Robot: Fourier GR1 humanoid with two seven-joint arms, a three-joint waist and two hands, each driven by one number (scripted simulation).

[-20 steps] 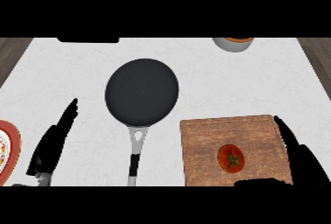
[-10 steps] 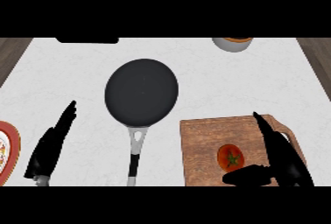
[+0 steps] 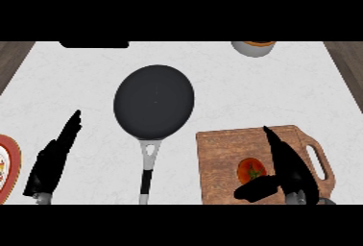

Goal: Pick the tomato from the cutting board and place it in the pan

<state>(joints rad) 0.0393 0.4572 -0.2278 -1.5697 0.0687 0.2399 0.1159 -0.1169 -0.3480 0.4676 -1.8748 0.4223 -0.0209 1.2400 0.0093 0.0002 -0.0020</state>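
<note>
Resting at the lower left, left hand (image 3: 53, 158), fingers straight; black pan (image 3: 154, 102) mid-counter (image 3: 234, 91), handle toward the robot; tomato (image 3: 251, 169) on the wooden cutting board (image 3: 227, 149); right hand (image 3: 287, 166) just beside it, fingers extended, thumb spread below.

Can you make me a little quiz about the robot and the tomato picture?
1. True or false: the tomato is in the pan.
2. Which hand is by the tomato? A) left hand B) right hand
3. Fill in: the tomato lies on the ____.

Key:
1. False; it lies on the board.
2. B; the left hand rests open left of the pan.
3. Board.
</note>
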